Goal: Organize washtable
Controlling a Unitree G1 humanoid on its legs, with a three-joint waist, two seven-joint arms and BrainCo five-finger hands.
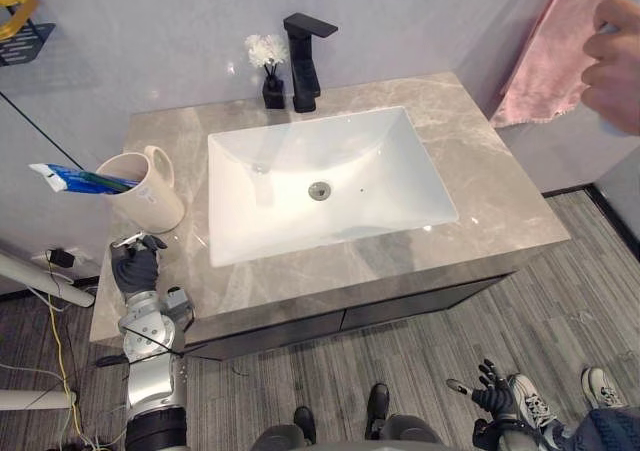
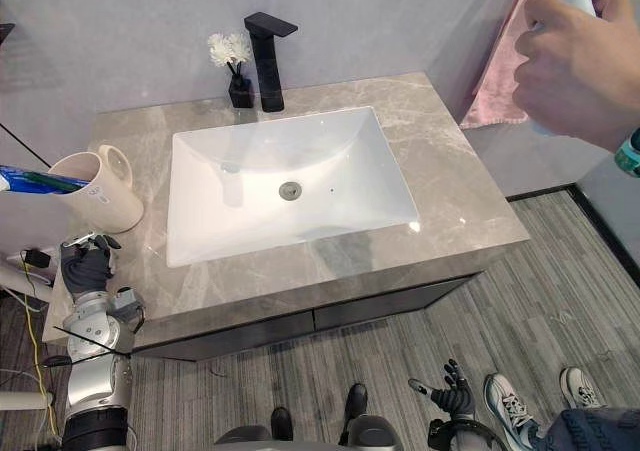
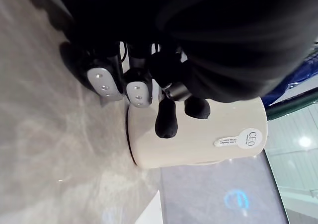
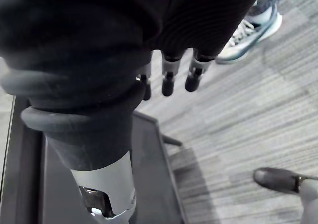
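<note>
A cream mug stands at the left end of the grey marble washtable, with a blue toothpaste tube sticking out of it to the left. My left hand rests on the counter's front left corner just in front of the mug, apart from it, fingers relaxed and holding nothing. In the left wrist view the mug shows just past the fingertips. My right hand hangs low over the floor at the right, fingers straight and empty.
A white sink fills the counter's middle. Behind it stand a black faucet and a small black vase of white flowers. A person's hand holds a white bottle at the upper right, beside a pink towel. Shoes stand on the floor.
</note>
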